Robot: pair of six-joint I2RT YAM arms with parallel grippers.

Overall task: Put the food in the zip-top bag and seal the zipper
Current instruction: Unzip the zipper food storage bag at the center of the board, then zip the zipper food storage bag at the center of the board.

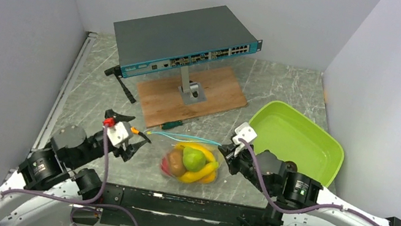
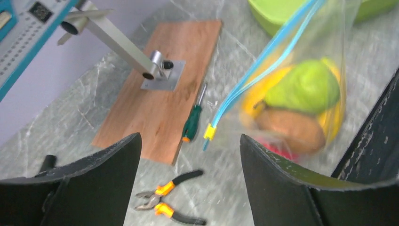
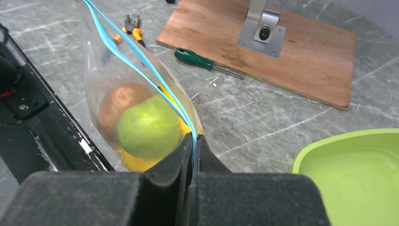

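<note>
Pinching one end of the zipper [image 3: 127, 59], the right gripper [image 3: 193, 141] holds the zip-top bag [image 3: 101, 61], food [image 3: 148, 127] inside, near the table [image 1: 289, 91] front edge; left gripper [image 2: 190, 141] gapes empty, so the heavy bag could slip free

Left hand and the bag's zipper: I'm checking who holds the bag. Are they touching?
Apart. The left wrist view shows the left hand open, the zipper ending in a yellow tip that hangs between its fingers with clear gaps on both sides.

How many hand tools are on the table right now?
3: black hammer left of the wooden board; green-handled screwdriver along the wooden board's edge; orange-and-black pliers apart from it, farther from the board. The bag could hide more.
</note>
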